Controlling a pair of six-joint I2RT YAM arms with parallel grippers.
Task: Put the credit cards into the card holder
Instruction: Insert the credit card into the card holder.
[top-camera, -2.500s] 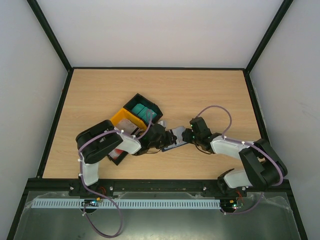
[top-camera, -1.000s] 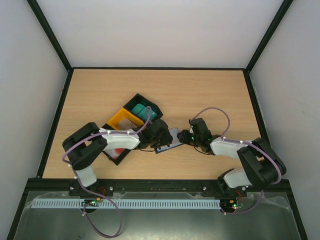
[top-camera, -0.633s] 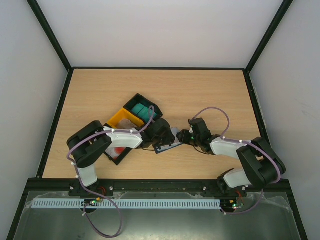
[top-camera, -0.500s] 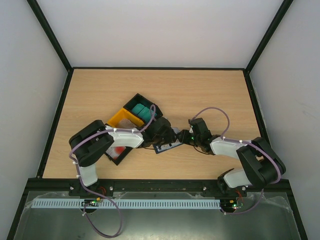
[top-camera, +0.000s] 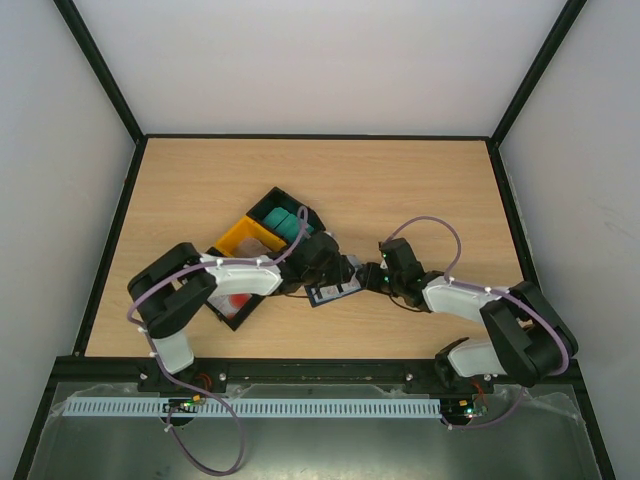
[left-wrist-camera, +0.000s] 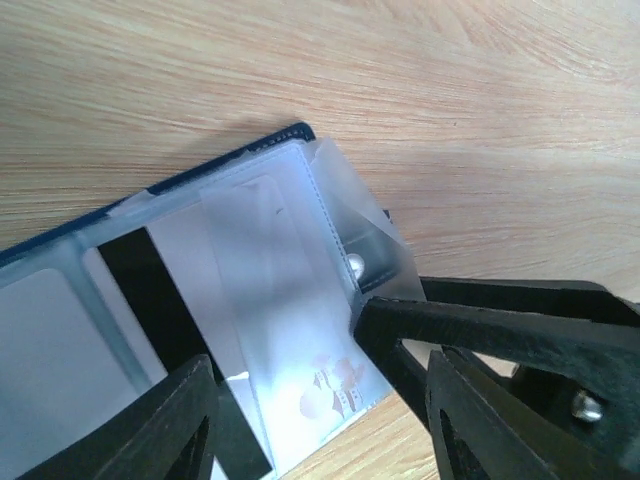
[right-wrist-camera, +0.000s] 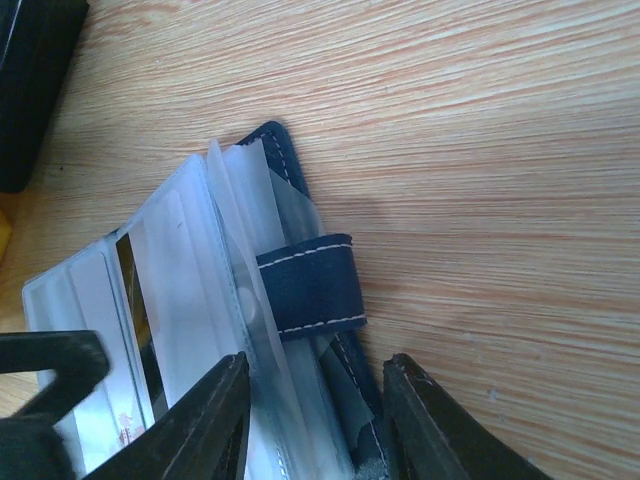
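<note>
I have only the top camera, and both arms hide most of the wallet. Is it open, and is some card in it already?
Observer: It is open. The left wrist camera shows the wallet lying flat on the table, clear sleeves facing up.
Operator: And a card?
Observer: A white card with a black stripe lies in among the clear sleeves. How deep it sits, I cannot tell.
Operator: Where is the snap tab?
Observer: In the right wrist camera the blue tab is folded over the sleeve edges, just ahead of the right jaws.
</note>
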